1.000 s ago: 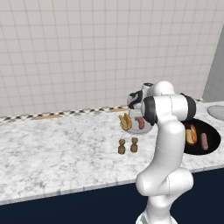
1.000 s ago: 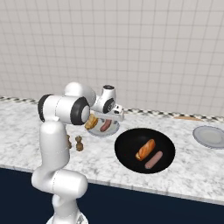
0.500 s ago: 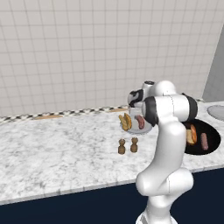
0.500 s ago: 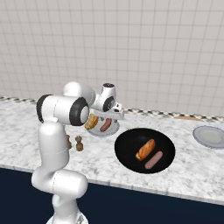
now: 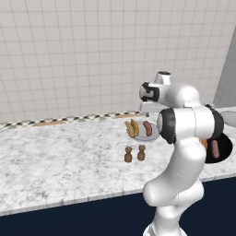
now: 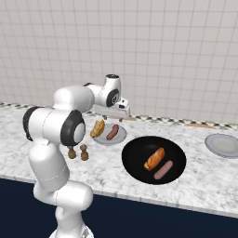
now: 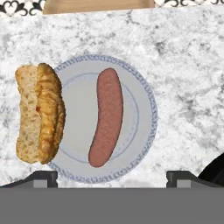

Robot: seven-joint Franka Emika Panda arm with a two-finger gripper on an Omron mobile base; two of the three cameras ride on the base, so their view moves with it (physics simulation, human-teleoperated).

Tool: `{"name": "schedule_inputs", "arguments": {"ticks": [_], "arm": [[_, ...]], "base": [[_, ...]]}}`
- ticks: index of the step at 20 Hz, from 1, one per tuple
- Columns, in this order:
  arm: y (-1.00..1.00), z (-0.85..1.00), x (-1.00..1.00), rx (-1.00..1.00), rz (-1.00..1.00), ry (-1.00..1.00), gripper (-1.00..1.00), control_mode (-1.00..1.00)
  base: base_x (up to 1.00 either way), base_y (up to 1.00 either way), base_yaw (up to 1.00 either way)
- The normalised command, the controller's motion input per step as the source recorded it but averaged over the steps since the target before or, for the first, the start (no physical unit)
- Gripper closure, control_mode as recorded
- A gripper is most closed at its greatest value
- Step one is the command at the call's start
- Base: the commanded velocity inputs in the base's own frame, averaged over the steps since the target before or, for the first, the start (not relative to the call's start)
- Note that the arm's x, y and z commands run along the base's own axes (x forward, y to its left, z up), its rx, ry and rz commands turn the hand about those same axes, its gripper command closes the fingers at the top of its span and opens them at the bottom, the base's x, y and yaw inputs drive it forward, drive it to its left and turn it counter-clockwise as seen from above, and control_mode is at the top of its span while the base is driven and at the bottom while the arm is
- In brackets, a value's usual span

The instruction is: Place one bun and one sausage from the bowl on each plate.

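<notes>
Right now I see the black bowl [image 6: 154, 160] mid-counter near the front edge, a bun [image 6: 155, 158] and sausage [image 6: 163, 170] inside. Beside it, my claw [image 6: 116, 117], fingers spread and empty, hangs over the filled plate [image 7: 142, 105] holding a second sausage [image 7: 106, 116], another bun [image 7: 39, 113] overlapping its rim.

The white arm rises from its base, elbow bent forward, wrist turned down; the gripper [image 6: 115, 118] hangs above the surface, jaws spread wide apart, holding nothing
</notes>
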Motion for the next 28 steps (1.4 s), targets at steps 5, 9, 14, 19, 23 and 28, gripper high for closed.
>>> {"name": "schedule_inputs", "arguments": {"ticks": [5,9,14,19,23,28], "arm": [[0.07,1.0,-1.0,0.04,0.0,0.11,-1.0,-1.0],[0.09,0.85,-1.0,0.06,0.0,0.1,-1.0,-1.0],[0.09,0.49,-0.96,0.07,0.04,0.13,-1.0,-1.0],[0.44,0.28,-0.78,-0.01,0.01,0.01,-1.0,-1.0],[0.2,0.04,-0.52,-0.01,0.0,0.05,-1.0,-1.0],[0.0,0.0,-0.12,0.0,0.0,0.0,-1.0,-1.0]], "base": [[0.0,0.0,0.0],[0.0,0.0,0.0],[0.0,0.0,0.0],[0.0,0.0,0.0],[0.0,0.0,0.0],[0.0,0.0,0.0]]}}
